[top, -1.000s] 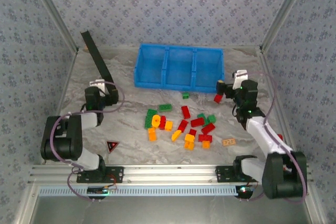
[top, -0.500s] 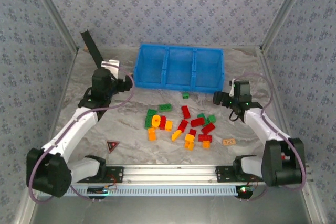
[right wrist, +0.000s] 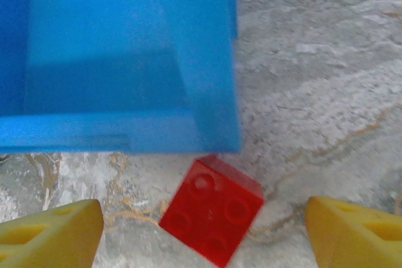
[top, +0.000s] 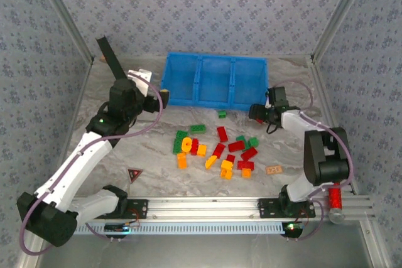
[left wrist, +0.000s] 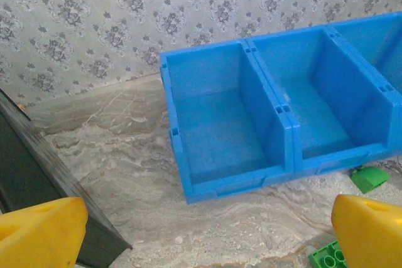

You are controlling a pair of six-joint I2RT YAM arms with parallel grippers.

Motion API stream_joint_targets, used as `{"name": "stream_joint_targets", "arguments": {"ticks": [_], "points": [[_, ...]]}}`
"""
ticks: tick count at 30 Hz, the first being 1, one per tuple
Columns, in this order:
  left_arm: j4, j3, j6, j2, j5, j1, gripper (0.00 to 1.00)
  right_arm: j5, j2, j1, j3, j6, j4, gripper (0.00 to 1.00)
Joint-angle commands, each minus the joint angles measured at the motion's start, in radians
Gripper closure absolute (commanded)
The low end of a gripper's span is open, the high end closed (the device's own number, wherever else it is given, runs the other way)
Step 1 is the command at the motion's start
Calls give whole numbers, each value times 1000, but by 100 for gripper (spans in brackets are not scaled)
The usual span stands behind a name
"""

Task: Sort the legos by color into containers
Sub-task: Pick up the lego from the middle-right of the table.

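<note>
right gripper [top: 257, 112] hangs spread wide and empty over one red lego [right wrist: 212, 210], which lies on the desk [top: 157, 149] just beside the near right corner of the containers [right wrist: 217, 92], while the left gripper [top: 162, 96], also spread and empty, hovers by the left compartment and the other legos [top: 220, 149] sit heaped mid-desk. that brick lies skewed to the jaws, so i judge a squeeze could catch its corners and spin it loose, or shove it against the blue wall. the grey marbled desk looks slick, boxed in by flowered wallpaper panels [top: 207, 4].

Left gripper [left wrist: 204, 236] spread wide, right gripper [right wrist: 201, 233] likewise
</note>
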Motion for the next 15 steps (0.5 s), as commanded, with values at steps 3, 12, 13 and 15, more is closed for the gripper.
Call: {"name": "stream_joint_targets", "arguments": {"ticks": [3, 12, 13, 15], "points": [[-55, 41, 2, -34, 17, -13, 0, 71, 103, 50, 88, 25, -82, 20], [-63, 31, 0, -48, 8, -16, 0, 139, 168, 79, 113, 67, -120, 43], [-65, 30, 1, -48, 7, -16, 0, 141, 171, 80, 115, 70, -124, 45], [-73, 33, 3, -48, 4, -18, 0, 148, 178, 81, 125, 76, -145, 47]]}}
